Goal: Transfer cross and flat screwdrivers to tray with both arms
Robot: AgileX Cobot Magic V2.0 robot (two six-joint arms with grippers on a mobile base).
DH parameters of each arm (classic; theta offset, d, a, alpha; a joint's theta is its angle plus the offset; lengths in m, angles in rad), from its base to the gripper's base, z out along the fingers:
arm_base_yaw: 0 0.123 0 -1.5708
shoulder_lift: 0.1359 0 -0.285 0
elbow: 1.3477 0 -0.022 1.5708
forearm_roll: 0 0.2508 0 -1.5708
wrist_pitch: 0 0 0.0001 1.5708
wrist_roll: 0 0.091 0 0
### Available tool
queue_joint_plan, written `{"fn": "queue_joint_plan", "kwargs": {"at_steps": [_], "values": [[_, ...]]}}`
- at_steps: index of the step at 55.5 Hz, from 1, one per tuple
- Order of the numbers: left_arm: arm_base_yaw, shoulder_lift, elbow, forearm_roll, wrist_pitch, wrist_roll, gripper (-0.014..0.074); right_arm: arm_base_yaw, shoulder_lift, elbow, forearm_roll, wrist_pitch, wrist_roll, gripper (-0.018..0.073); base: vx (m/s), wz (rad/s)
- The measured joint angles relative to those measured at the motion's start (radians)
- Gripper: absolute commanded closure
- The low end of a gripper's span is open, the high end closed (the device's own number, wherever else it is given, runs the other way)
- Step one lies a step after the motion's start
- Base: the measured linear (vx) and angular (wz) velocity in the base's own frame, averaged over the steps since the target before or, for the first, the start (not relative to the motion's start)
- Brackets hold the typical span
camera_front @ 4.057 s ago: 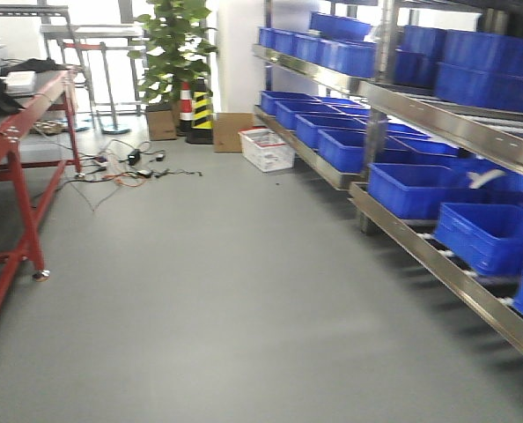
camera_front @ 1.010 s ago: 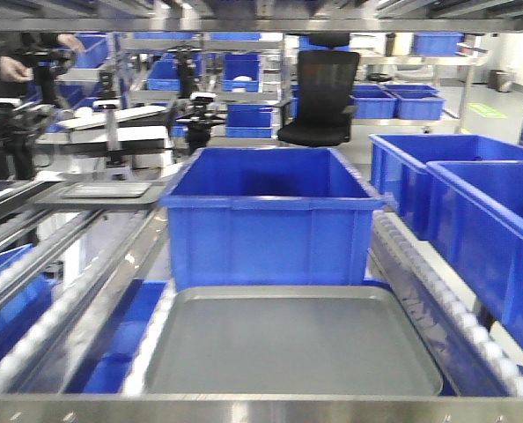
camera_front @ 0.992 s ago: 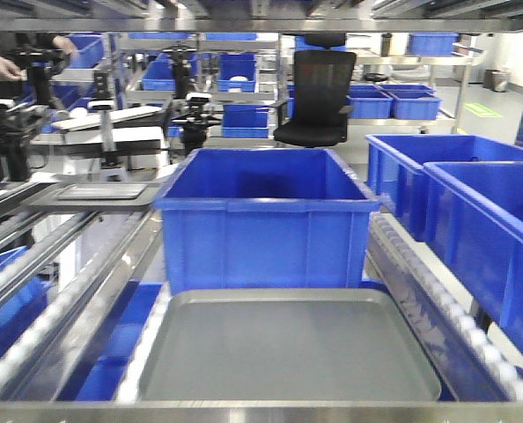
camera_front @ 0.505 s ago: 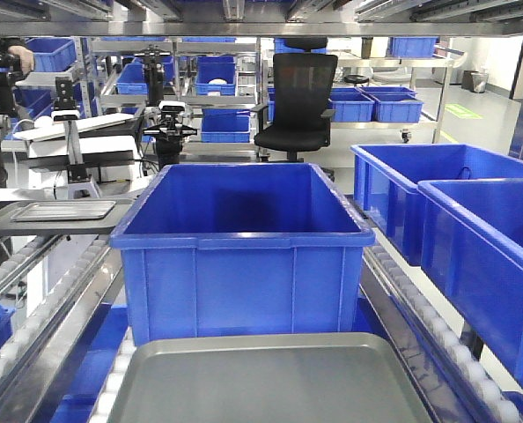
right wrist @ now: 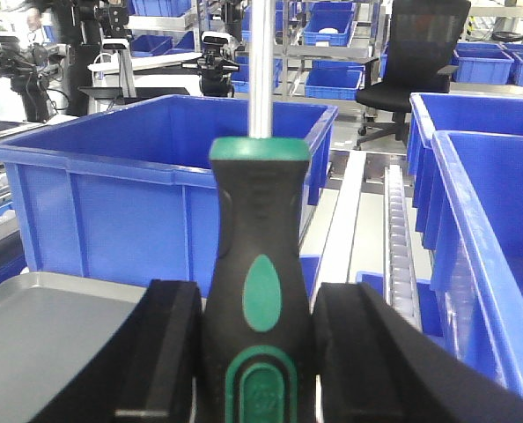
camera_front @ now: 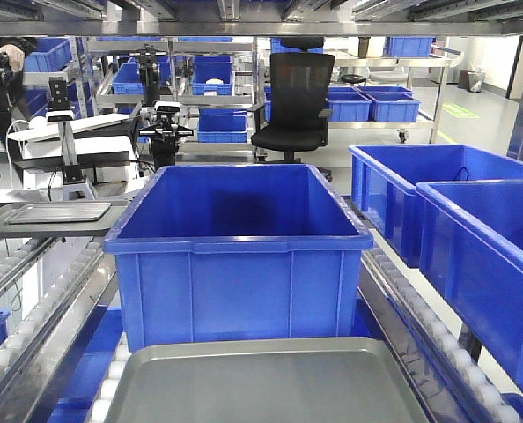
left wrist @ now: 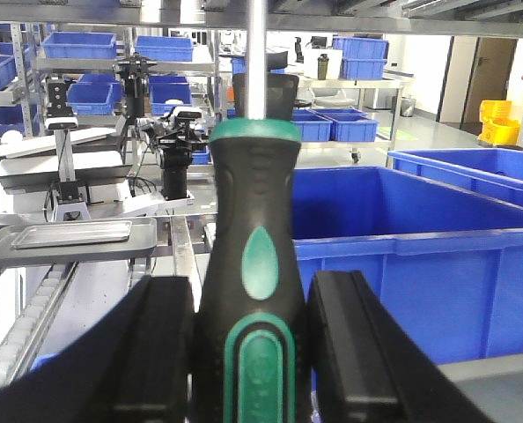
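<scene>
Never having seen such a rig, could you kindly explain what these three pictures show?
It is a mobile robot with two arms. The front view looks from its body at a roller shelf: a wide shallow grey metal tray lies nearest, a deep blue plastic bin behind it. The other two views come from cameras on the wrists. The left gripper is shut on a black-and-green-handled screwdriver, its steel shaft running out of the picture's top. The right gripper holds a matching second screwdriver the same way. Both tips are out of view, so which is cross or flat cannot be told.
</scene>
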Motion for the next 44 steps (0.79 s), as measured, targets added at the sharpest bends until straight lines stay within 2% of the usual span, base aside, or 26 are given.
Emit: {"fn": "queue_joint_plan", "kwargs": {"at_steps": [16,37,44], "values": [[0.0,0.0,0.0,0.0,0.0,0.0,0.0596,0.0,0.0,0.0,0.0,-0.001,0.0,0.0567,0.0,0.0],[0.0,0.0,0.0,0.0,-0.028,0.0,0.0596,0.0,0.003,0.0,0.052,-0.038,0.001,0.0567,0.0,0.0],[0.0,0.004,0.0,-0.021,-0.051,-0.04,0.0595,0.0,0.054,0.0,0.054,-0.005,0.001,0.0567,0.0,0.0]]}}
